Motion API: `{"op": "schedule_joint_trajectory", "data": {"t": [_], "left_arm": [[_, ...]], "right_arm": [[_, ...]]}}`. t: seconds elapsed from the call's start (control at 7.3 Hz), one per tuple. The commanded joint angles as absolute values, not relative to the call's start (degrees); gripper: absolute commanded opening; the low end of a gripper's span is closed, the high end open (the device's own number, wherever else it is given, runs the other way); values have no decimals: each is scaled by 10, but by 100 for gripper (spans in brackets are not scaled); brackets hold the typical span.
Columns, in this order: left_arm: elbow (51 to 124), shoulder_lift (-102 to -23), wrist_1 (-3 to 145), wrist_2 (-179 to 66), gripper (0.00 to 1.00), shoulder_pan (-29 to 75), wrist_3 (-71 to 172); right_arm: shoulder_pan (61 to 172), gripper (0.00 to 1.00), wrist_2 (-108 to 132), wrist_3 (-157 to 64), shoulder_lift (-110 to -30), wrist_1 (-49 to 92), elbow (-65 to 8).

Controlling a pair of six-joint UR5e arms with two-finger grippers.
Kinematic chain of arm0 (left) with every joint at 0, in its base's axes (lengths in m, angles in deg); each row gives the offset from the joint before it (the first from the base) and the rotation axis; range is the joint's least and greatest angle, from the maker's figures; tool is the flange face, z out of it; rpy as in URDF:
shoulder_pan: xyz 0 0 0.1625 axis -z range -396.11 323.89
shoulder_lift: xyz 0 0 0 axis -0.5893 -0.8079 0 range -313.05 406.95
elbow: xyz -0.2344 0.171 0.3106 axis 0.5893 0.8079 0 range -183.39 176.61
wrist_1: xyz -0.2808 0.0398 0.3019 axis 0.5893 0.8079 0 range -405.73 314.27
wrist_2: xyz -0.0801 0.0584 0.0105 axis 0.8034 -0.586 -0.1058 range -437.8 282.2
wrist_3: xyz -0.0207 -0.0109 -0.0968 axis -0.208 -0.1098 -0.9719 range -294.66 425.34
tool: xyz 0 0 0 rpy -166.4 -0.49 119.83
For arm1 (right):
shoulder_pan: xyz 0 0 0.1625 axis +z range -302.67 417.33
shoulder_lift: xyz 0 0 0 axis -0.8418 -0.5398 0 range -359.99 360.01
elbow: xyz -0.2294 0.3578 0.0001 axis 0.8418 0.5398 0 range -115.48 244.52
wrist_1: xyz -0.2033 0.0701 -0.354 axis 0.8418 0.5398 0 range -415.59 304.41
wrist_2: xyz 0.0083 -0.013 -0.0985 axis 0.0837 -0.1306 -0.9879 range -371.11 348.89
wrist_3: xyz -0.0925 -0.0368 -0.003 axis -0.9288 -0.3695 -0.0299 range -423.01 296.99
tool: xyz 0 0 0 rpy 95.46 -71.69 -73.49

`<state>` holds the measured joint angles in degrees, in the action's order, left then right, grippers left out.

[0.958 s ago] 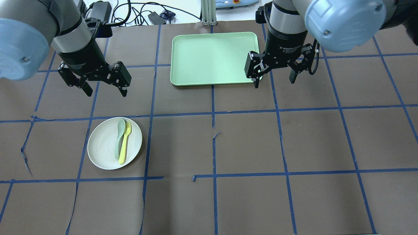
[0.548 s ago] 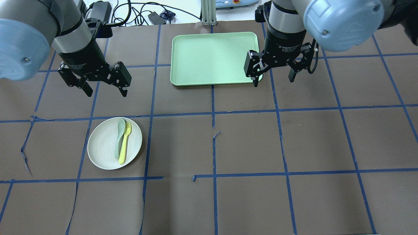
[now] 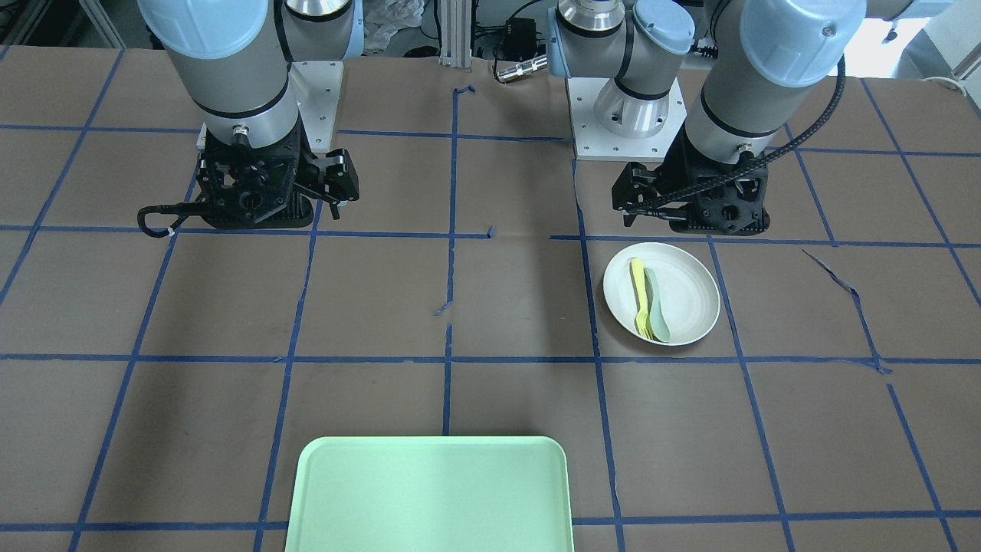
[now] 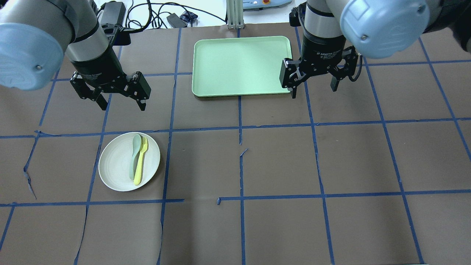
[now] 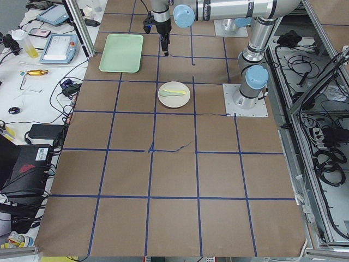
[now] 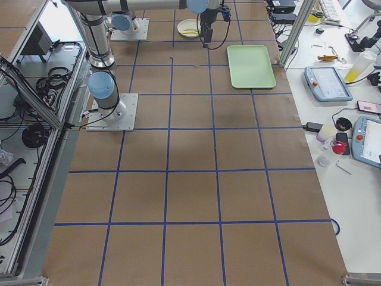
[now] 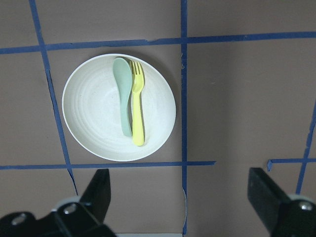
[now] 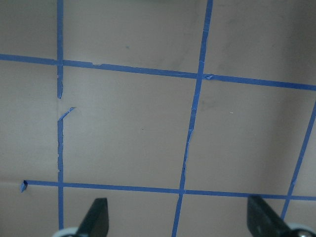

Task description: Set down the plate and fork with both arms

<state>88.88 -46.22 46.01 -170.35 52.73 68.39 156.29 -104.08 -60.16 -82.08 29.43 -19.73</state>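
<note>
One each: plate (image 4: 114, 165); fork (image 4: 141, 162); spoon (image 4: 134, 159) (tray (image 4: 239, 66))

Brown table (image 4: 279, 162) gridded with blue tape (image 4: 331, 124); cables (image 5: 325, 139) and white bench (image 6: 360, 196) alongside

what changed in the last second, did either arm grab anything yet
Nothing has been grabbed. The left gripper barely moved, jaws open. The right gripper nudged slightly to its right beside the tray, also open and empty. The plate, with the fork and spoon lying on it, and the tray stayed put.
</note>
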Motion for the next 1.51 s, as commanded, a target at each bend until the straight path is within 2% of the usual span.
{"op": "schedule_joint_trajectory", "data": {"t": [0.0,0.96,1.1,1.37], "left_arm": [[887,-461,459,-1705,100,528,688],[883,-460,451,-1699,100,527,690],[881,-466,402,-1706,100,526,680],[889,-455,397,-1708,100,506,687]], "right_arm": [[1563,100,-1040,-601,-821,293,-196],[1567,100,-1035,-599,-820,293,-199],[1567,100,-1035,-599,-819,293,-200],[1567,100,-1036,-599,-815,295,-201]]}}
